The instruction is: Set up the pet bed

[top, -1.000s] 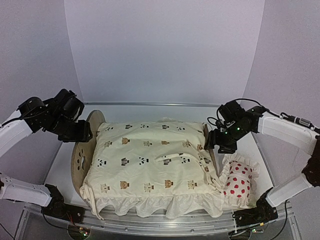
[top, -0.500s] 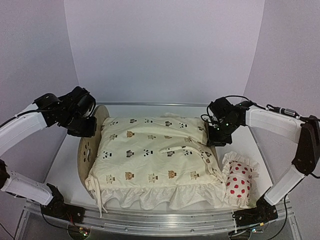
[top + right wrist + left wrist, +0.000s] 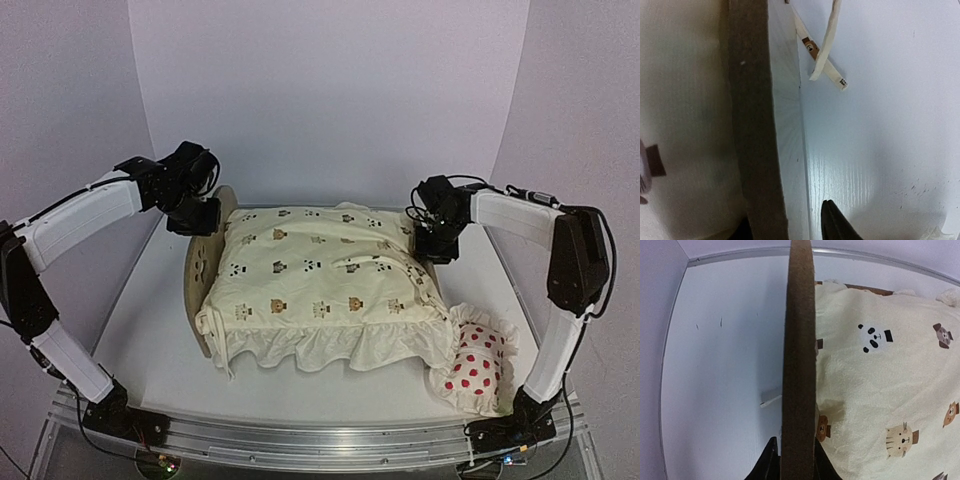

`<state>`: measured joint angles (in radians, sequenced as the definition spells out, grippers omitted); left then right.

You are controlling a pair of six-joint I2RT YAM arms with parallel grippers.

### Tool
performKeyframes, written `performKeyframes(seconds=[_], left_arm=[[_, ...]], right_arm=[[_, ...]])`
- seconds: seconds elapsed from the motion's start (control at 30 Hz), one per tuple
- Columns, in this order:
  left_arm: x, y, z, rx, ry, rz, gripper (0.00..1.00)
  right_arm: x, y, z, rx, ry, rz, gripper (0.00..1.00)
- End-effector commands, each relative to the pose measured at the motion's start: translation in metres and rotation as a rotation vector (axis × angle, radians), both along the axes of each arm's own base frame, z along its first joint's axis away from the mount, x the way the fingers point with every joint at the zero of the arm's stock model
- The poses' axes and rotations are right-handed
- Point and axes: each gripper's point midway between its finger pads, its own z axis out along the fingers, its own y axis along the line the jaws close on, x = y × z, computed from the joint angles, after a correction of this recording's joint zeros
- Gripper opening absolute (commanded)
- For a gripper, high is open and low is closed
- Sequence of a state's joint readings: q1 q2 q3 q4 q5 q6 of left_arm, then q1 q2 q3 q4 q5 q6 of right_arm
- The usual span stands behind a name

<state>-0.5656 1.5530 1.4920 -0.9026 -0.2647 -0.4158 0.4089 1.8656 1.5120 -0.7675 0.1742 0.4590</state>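
Observation:
The pet bed [image 3: 200, 275] stands toward the back of the table, its plywood end boards showing at left and right. Its striped base is hidden under the cream animal-print cushion [image 3: 320, 275]. My left gripper [image 3: 207, 218] is shut on the top edge of the left end board [image 3: 797, 340], with both fingers tight against it [image 3: 793, 460]. My right gripper [image 3: 437, 248] sits astride the right end board [image 3: 752, 125]. Its outer finger [image 3: 832, 225] stands apart from the board, and the inner finger is mostly hidden. The cushion also shows in the left wrist view [image 3: 880, 370].
The red-dotted white pillow [image 3: 475, 365] lies at the front right, just off the bed's corner. Two cream cushion ties [image 3: 825, 45] lie on the white table [image 3: 880, 125] beyond the right end board. The back wall is close behind the bed.
Both arms have moved away from me, the left one also inward, and the bed with its cushion has shifted toward the back wall. The pillow has stayed at the front right.

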Motion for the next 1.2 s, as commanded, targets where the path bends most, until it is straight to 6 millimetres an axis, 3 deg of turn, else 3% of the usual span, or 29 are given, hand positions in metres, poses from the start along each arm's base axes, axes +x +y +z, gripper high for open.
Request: performKeyframes(seconds=[0.0, 0.1, 0.17, 0.33, 0.47, 0.53, 0.7, 0.83, 1.0, 1.17], left_arm=[[0.047, -0.006, -0.012, 0.001, -0.080, 0.044, 0.24], [0.045, -0.012, 0.004, -0.058, -0.117, 0.026, 0.39], [0.042, -0.014, 0.013, -0.081, -0.139, 0.005, 0.52], [0.035, -0.002, 0.031, -0.062, -0.170, 0.028, 0.81], [0.027, 0.009, 0.040, -0.060, -0.192, 0.067, 0.90], [0.021, 0.015, 0.047, -0.070, -0.213, 0.080, 0.90], [0.007, 0.022, 0.059, -0.089, -0.282, 0.049, 0.90], [-0.010, 0.027, 0.075, -0.132, -0.325, 0.027, 0.90], [-0.026, 0.032, 0.078, -0.148, -0.339, -0.005, 0.89], [-0.034, 0.034, 0.066, -0.139, -0.312, -0.015, 0.87]], right_arm=[[0.023, 0.005, 0.043, 0.030, -0.112, 0.049, 0.52], [0.029, 0.009, 0.070, 0.028, -0.177, 0.117, 0.80], [0.033, 0.008, 0.092, 0.019, -0.232, 0.133, 0.88], [0.031, 0.014, 0.146, 0.078, -0.344, 0.160, 0.98], [0.022, 0.032, 0.171, 0.165, -0.381, 0.197, 0.98], [0.016, 0.053, 0.179, 0.219, -0.385, 0.254, 0.98], [-0.008, 0.156, 0.187, 0.481, -0.373, 0.518, 0.95], [-0.035, 0.226, 0.189, 0.538, -0.391, 0.708, 0.92], [-0.068, 0.291, 0.177, 0.512, -0.410, 0.937, 0.92], [-0.098, 0.341, 0.156, 0.443, -0.445, 1.108, 0.93]])
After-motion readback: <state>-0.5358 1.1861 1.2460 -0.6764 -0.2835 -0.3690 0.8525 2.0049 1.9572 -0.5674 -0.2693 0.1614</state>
